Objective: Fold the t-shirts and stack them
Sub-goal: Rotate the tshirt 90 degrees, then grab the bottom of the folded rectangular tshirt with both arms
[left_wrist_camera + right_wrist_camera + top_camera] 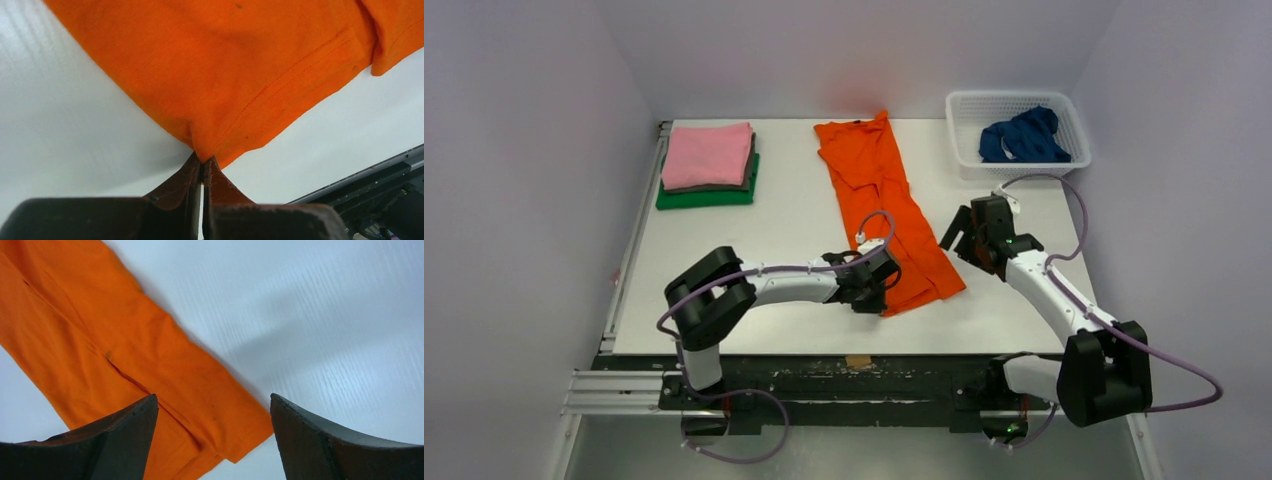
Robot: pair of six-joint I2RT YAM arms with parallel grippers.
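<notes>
The orange t-shirt (pixel 879 195) lies on the table folded into a long strip running from the back middle to the front. My left gripper (pixel 876 283) is shut on its near left hem corner (pixel 202 150). My right gripper (pixel 964 237) is open and empty, above the table just right of the strip's near end; the orange cloth (pixel 125 365) shows below its jaws. A folded stack sits at the back left: pink t-shirt (pixel 709 153) on top, dark grey (pixel 751 165) under it, green (pixel 707 196) at the bottom. The dark blue t-shirt (pixel 1024 137) lies crumpled in the basket.
A white mesh basket (pixel 1016 104) stands at the back right corner of the white table (pixel 794 230). The table's front edge and black frame (pixel 375 185) are close behind my left gripper. Walls enclose the table on three sides.
</notes>
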